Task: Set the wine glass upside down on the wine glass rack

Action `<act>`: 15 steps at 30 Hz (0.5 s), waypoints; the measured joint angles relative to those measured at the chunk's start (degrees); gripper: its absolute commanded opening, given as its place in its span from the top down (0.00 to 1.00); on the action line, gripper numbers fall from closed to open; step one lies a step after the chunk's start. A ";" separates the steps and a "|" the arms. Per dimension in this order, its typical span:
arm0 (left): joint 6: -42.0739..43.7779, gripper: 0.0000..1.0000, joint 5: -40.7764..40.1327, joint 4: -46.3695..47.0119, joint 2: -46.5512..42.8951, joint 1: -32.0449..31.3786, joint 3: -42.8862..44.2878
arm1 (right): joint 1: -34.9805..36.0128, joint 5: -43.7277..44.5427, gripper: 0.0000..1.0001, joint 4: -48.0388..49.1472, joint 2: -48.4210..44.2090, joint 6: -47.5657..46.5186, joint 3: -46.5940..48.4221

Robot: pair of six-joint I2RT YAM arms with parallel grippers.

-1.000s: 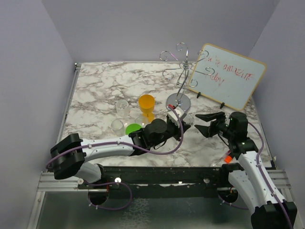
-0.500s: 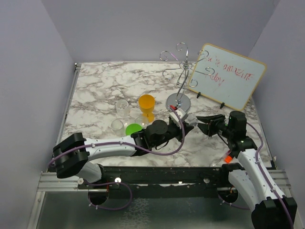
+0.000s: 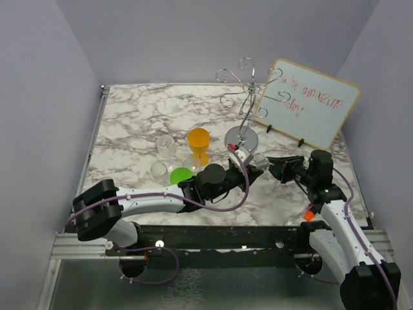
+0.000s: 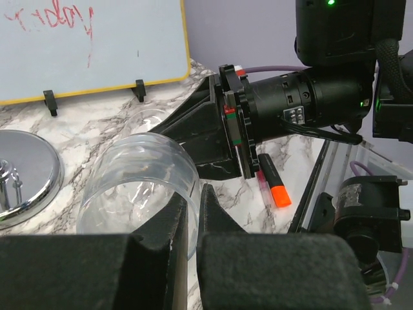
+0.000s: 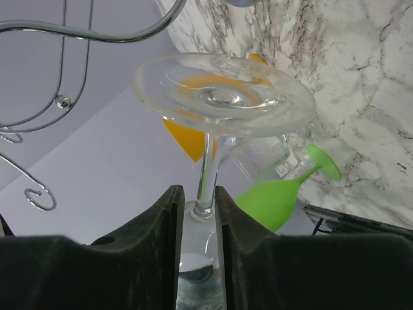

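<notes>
Right tool (image 5: pixel 199 197) is closing on the wine glass (image 5: pixel 222 97) stem; left tool (image 4: pixel 193 201), arm outstretched, clamps its rim.

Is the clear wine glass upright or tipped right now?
Tipped on its side. The wine glass has its bowl rim pinched in the left gripper, and its foot faces the right wrist camera.

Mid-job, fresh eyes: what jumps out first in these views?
A clear wine glass is caught between the two claws, right of centre: the left claw is pinched on its bowl rim, while the right claw flanks its stem. Just behind stands the chrome wine glass rack, and a whiteboard with red writing leans at the back right.
</notes>
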 measured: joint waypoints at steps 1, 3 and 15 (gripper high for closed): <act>0.00 1.00 0.07 0.39 0.00 -0.04 -0.15 | 0.00 -0.15 0.74 0.13 0.11 0.07 0.00; 0.02 1.00 0.04 1.05 0.02 -0.13 -0.31 | 0.00 -0.28 0.80 0.46 0.22 0.39 0.00; -1.27 0.28 0.04 3.80 -0.63 -0.39 -2.03 | -0.31 0.66 0.99 -0.20 0.83 -2.97 1.16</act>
